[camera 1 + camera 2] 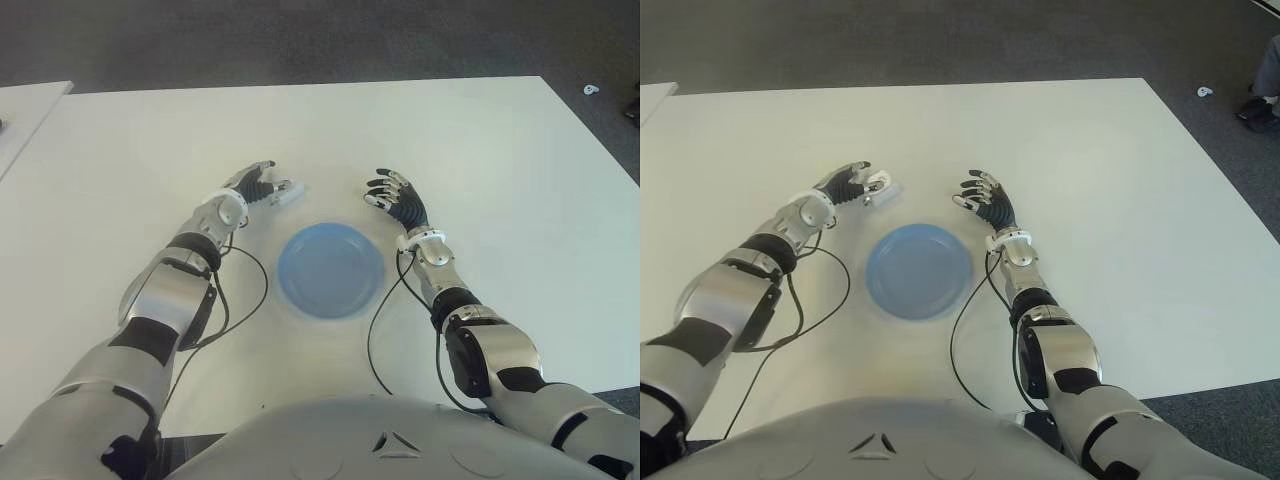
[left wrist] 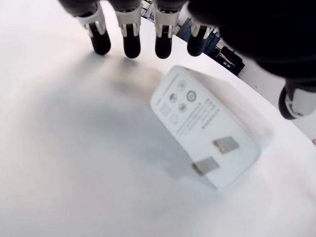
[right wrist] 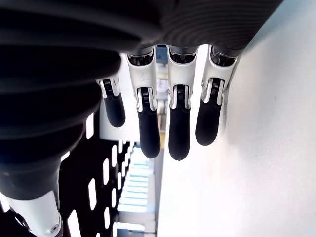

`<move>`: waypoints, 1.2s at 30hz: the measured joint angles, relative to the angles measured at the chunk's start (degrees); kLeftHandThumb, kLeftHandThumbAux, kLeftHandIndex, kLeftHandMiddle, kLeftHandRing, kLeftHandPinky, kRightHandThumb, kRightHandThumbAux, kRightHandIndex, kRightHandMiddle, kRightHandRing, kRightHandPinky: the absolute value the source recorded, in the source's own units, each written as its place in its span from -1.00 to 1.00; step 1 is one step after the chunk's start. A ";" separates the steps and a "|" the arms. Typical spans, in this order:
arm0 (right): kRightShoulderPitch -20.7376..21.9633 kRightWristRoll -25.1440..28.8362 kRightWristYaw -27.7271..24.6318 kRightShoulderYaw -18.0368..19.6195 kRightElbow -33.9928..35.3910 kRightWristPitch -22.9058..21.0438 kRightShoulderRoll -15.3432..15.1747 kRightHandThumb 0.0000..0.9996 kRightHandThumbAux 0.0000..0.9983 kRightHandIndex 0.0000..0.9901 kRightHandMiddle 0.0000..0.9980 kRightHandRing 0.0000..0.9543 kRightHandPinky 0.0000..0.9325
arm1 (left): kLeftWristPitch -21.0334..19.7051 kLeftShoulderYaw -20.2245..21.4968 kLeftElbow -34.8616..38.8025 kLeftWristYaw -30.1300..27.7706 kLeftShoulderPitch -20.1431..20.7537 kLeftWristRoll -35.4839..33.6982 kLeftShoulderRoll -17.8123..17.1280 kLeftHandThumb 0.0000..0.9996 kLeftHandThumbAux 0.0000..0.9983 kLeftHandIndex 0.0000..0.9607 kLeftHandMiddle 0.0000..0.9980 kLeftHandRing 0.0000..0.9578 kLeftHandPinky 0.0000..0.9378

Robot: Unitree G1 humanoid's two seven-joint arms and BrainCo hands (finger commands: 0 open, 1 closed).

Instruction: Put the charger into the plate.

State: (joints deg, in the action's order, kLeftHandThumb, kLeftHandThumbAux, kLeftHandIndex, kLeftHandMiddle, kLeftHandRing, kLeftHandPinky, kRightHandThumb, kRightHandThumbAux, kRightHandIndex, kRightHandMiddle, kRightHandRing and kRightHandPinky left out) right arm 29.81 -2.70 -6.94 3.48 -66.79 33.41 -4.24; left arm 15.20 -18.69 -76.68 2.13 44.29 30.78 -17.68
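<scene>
The white charger (image 1: 290, 193) lies flat on the white table (image 1: 480, 160), just beyond the plate's far left rim. In the left wrist view the charger (image 2: 207, 128) shows its two metal prongs pointing sideways. My left hand (image 1: 266, 186) sits right at it, open; its fingertips (image 2: 131, 47) hover on one side and the thumb (image 2: 296, 101) on the other, none closed on it. The blue plate (image 1: 330, 270) rests empty between my arms. My right hand (image 1: 393, 195) is open, fingers spread, beside the plate's far right rim.
Black cables (image 1: 250, 290) loop on the table from both wrists, one on each side of the plate. A second white table (image 1: 20, 110) stands at the far left. Dark floor lies beyond the far edge, with a small white object (image 1: 591, 89) on it.
</scene>
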 measured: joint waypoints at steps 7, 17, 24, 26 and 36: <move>0.00 0.01 0.00 -0.01 0.02 0.00 0.04 -0.68 0.39 -0.61 -0.28 -0.25 -0.24 | 0.75 -1.61 -0.02 0.77 -0.06 1.63 -0.43 -0.65 -0.39 -1.00 -1.00 -1.00 -1.00; -0.06 -0.20 0.86 -0.33 0.12 0.00 0.50 -0.65 0.40 -0.61 -0.29 -0.24 -0.23 | 0.58 -5.14 -0.27 2.49 0.38 4.98 -0.59 -0.70 -0.45 -1.00 -1.00 -1.00 -1.00; -0.06 -0.29 1.44 -0.71 0.12 0.00 0.52 -0.64 0.39 -0.61 -0.29 -0.24 -0.22 | 0.11 -6.34 -0.42 2.48 0.91 5.37 -0.46 -0.70 -0.46 -1.00 -1.00 -1.00 -1.00; -0.06 -0.29 1.58 -0.79 0.12 0.00 0.52 -0.64 0.39 -0.60 -0.29 -0.24 -0.22 | -0.02 -6.57 -0.44 2.43 1.07 5.36 -0.38 -0.70 -0.46 -1.00 -1.00 -1.00 -1.00; -0.01 -0.55 2.30 -1.45 0.11 -0.01 0.84 -0.65 0.44 -0.56 -0.30 -0.25 -0.23 | -0.93 -6.86 -0.35 0.42 2.20 5.16 0.28 -0.69 -0.48 -1.00 -1.00 -1.00 -1.00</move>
State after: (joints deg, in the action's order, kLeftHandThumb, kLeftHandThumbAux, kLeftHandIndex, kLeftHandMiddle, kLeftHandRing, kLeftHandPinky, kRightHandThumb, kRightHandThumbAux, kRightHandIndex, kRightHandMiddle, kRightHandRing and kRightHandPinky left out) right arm 29.80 -3.25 -4.64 2.03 -66.68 33.40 -3.40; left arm 14.28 -25.55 -77.03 2.55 46.49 35.94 -17.40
